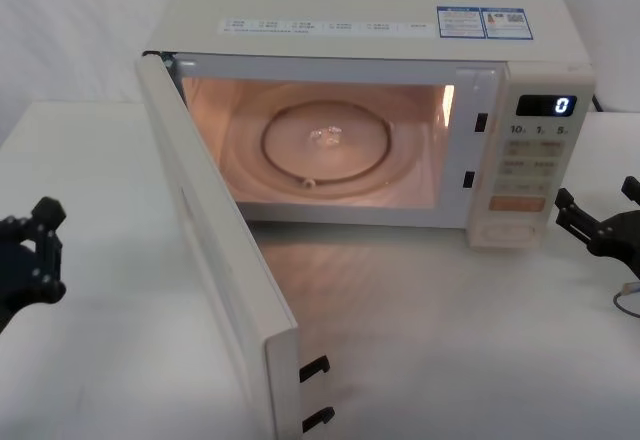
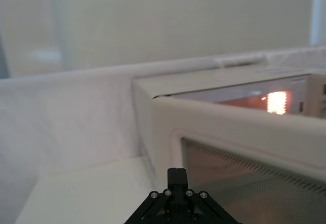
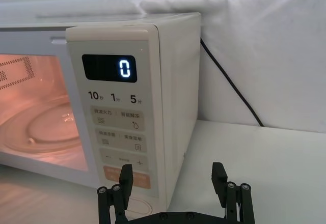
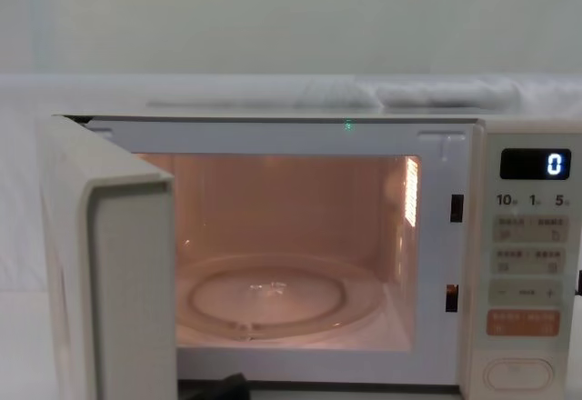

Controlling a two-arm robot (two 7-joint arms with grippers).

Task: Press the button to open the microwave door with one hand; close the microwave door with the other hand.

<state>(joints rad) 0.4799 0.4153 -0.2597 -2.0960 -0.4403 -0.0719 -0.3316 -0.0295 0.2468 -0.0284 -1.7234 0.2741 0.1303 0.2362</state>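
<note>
The left gripper (image 1: 30,250) hovers at nine o'clock in the head view, over bare table (image 1: 100,360), well apart from the microwave door (image 1: 215,260); whether its fingers are spread or pressed together I cannot tell. The door stands swung wide open toward six o'clock (its latch hooks at the free edge), leaving the lit cavity with its glass turntable (image 1: 325,148) exposed. Open table lies between door and control panel. The button (image 1: 510,230) sits at the panel's bottom. Just beside it, at three o'clock, the right gripper (image 1: 600,222) hangs with fingers spread, touching nothing.
</note>
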